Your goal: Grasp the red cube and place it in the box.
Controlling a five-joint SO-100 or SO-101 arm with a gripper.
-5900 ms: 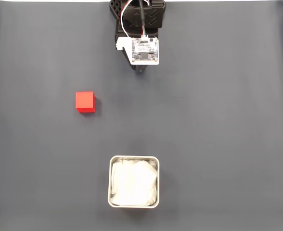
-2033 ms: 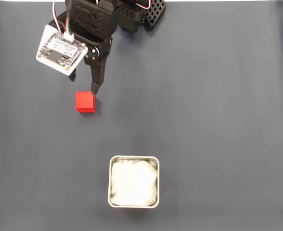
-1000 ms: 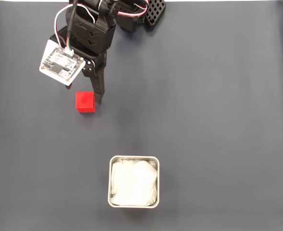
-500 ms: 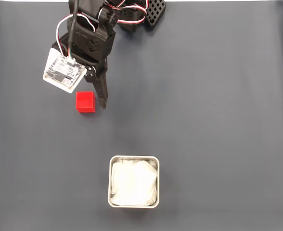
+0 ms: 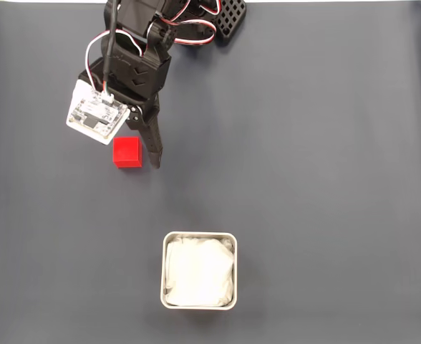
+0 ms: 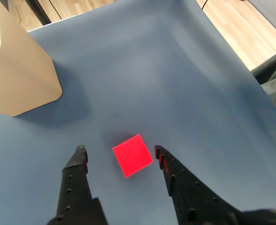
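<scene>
The red cube (image 5: 127, 152) lies flat on the dark mat, left of centre in the fixed view. My gripper (image 5: 132, 158) is open and straddles it: one black finger (image 5: 154, 149) stands just right of the cube, the other is hidden under the wrist camera board (image 5: 97, 117). In the wrist view the cube (image 6: 133, 155) sits on the mat between the two fingertips of the gripper (image 6: 119, 150), apart from both. The box (image 5: 199, 234), white with a wrinkly lining, stands near the bottom centre of the fixed view. Its pale wall (image 6: 20, 75) fills the wrist view's upper left.
The arm's black base (image 5: 221, 13) sits at the mat's top edge. Bare dark mat (image 5: 325, 158) spreads between cube and box and to the right. In the wrist view a wooden floor (image 6: 241, 28) shows beyond the mat's edge.
The arm swung from the top centre over to the cube and came down. In the last second the finger slid further along the cube's right side. Cube and box have not moved.
</scene>
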